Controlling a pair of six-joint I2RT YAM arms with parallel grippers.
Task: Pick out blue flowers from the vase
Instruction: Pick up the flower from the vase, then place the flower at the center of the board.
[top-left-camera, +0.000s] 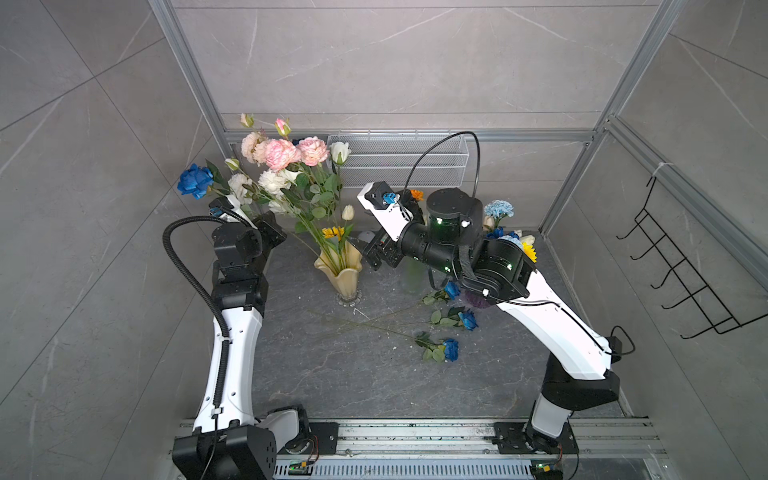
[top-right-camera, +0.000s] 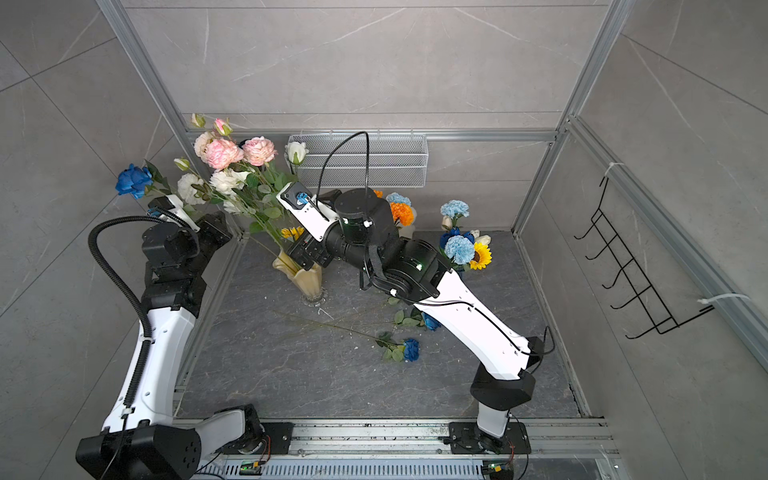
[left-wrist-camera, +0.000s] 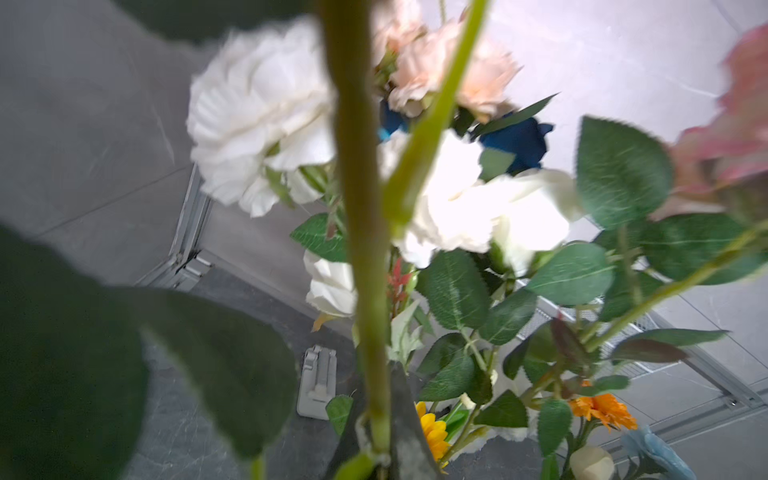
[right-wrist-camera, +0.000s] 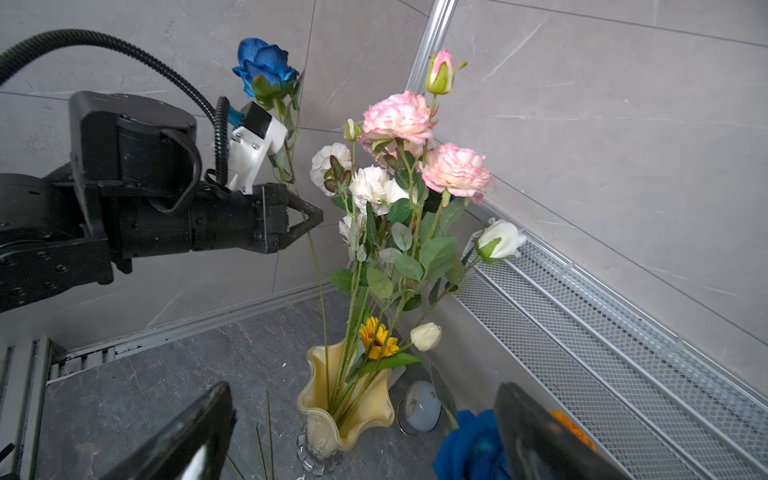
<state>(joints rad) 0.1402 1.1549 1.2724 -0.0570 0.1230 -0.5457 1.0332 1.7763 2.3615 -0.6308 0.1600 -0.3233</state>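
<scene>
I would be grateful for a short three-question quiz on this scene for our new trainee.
1. True or false: the left gripper is shut on the stem of the raised blue rose.
2. In a top view, how many loose blue roses lie on the table? A) one B) three C) five
3. Fill in: the right gripper is ____.
Key: 1 true; 2 B; 3 open.
</scene>
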